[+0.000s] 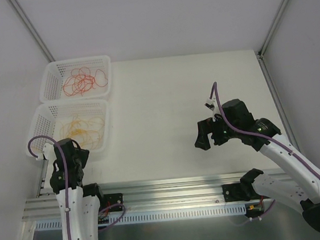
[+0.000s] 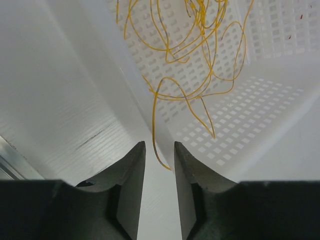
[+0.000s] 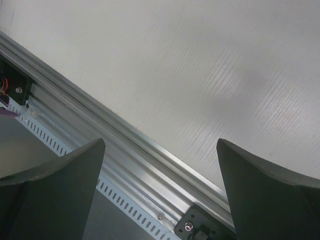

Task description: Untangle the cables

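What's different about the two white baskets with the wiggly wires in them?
The far basket holds red cables; the near basket holds yellow cables. The near basket sits right by the left gripper, with one yellow strand trailing over its wall; the far basket has no gripper near it. Both are white, slotted and side by side.

Perforated white plastic basket (image 2: 240,115); matt, seemingly ribbed table (image 3: 210,75).
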